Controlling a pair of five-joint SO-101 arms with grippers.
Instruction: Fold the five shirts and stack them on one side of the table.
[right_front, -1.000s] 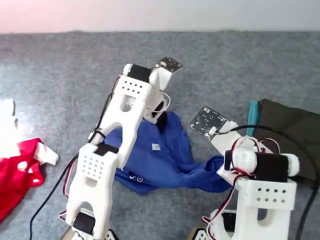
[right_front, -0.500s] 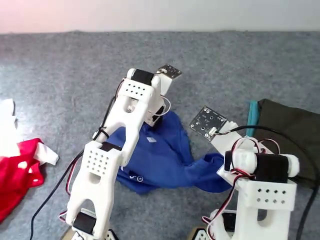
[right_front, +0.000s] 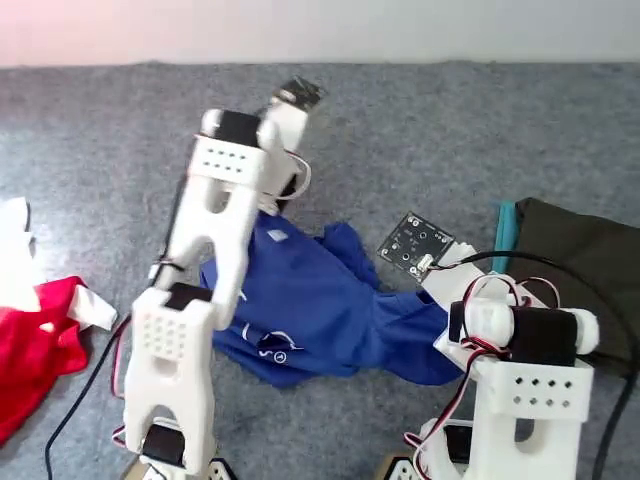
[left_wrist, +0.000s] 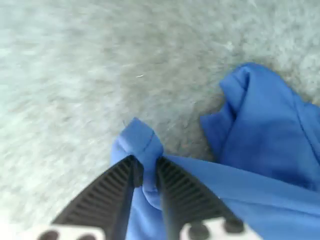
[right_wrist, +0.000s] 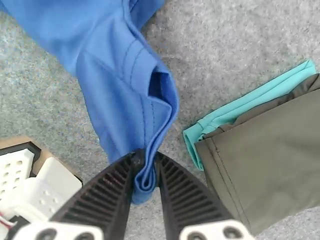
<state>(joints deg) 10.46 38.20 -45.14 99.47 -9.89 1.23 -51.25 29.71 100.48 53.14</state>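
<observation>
Grey, carpet-like tabletop (right_front: 500, 130), with a pale wall strip along the top of the high view.

Item 1: blue shirt (right_front: 310, 310), crumpled, lying at the centre of the frame between the two arms. It is unfolded and held at two ends.

Item 2: left arm (right_front: 215, 230) extends from the lower left up to the upper centre. The wrist view shows the left jaws closed on a pinched fold of the blue cloth, raised above the grey surface. The high view hides this grip behind the arm's wrist.

Item 3: right arm (right_front: 520, 370) stands at the lower right. Its wrist view shows the right jaws clamped on a doubled, stitched edge of the same shirt. In the high view the grip itself is hidden under the arm.

Item 4: olive garment (right_front: 580, 260), folded flat at the right edge, lies on top of a teal garment (right_front: 506, 235) whose edge shows along its left side. The right wrist view shows both just beside the held blue edge, not touching it.

Item 5: red shirt (right_front: 40, 350) and white shirt (right_front: 15, 250), both bunched at the left edge and touching.

Markings: a small white label (right_front: 278, 237) and a white printed mark (right_front: 275, 345) on the blue shirt are both too small to read.
</observation>
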